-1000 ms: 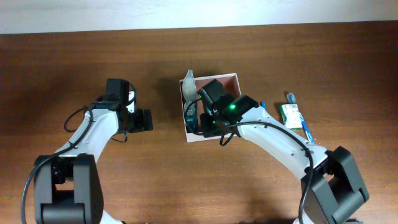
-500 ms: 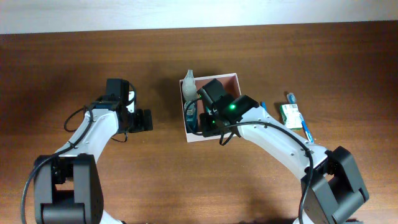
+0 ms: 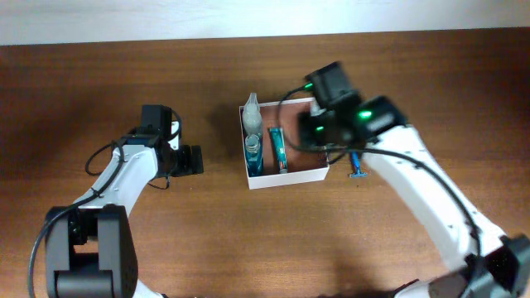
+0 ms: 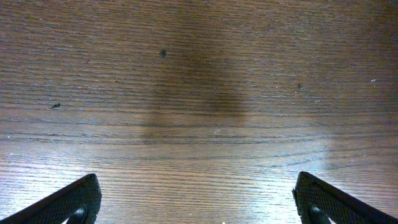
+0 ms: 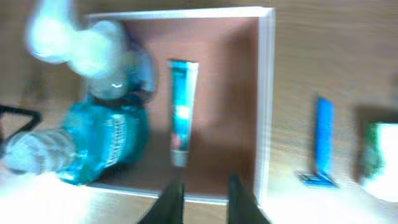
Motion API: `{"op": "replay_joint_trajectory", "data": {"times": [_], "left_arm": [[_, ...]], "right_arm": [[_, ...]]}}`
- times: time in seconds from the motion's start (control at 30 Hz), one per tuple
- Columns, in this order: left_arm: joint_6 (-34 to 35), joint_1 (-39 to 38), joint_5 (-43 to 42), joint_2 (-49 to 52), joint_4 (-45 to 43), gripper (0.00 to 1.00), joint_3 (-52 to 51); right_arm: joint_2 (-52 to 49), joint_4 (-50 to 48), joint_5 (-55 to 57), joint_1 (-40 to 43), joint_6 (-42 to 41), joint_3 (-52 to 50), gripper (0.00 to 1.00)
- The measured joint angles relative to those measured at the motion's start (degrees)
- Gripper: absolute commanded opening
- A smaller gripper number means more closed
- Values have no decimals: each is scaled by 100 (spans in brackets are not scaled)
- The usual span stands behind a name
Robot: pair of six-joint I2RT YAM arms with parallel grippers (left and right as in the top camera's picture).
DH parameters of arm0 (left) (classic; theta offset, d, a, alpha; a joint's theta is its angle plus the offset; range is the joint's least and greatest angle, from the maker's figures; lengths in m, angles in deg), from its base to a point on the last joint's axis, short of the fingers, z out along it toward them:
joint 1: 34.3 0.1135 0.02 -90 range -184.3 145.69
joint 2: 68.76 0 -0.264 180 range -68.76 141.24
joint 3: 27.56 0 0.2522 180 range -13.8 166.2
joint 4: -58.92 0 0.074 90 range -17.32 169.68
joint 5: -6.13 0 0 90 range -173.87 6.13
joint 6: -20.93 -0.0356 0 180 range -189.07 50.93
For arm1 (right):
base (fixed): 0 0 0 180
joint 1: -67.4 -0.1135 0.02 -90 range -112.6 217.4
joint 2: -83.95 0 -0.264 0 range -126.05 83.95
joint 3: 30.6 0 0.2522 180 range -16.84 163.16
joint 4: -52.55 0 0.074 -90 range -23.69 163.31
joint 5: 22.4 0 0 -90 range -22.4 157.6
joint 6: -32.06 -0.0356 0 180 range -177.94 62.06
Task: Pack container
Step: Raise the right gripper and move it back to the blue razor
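Note:
The container (image 3: 290, 180) is a square white-walled box with a reddish-brown floor (image 5: 224, 93). Inside lie a teal mouthwash bottle (image 3: 253, 154) (image 5: 102, 143), a pale clear bottle (image 3: 252, 114) (image 5: 68, 37) and a teal tube (image 3: 277, 149) (image 5: 183, 112). My right gripper (image 3: 315, 136) (image 5: 204, 199) hovers above the box's right side, jaws a little apart and nothing between them. Well left of the box, my left gripper (image 3: 192, 160) (image 4: 199, 205) stands wide open over bare wood.
A blue razor (image 3: 358, 165) (image 5: 322, 149) lies on the table just right of the container. A green and white packet (image 5: 376, 158) sits further right, hidden under my right arm in the overhead view. The table is dark wood.
My right arm has risen and pulled back to the right, uncovering the box. Its jaws have parted slightly and the teal tube now lies free inside. The left arm is unchanged.

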State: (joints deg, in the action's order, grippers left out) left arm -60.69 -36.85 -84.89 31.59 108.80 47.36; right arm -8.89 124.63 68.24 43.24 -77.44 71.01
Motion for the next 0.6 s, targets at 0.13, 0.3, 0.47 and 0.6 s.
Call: {"op": "replay_joint_trajectory", "data": {"times": [0.13,0.3,0.47,0.6], "left_arm": [[0,0,0,0,0,99,0],[0,0,0,0,0,99,0],[0,0,0,0,0,99,0],[0,0,2,0,0,99,0]], "right_arm": [[31,299,44,560,302,-31,26],[31,249,76,1113,765,-358,27],[26,-66,90,1399,1237,-855,28],[9,-529,90,1449,1427,-1237,31]]}}
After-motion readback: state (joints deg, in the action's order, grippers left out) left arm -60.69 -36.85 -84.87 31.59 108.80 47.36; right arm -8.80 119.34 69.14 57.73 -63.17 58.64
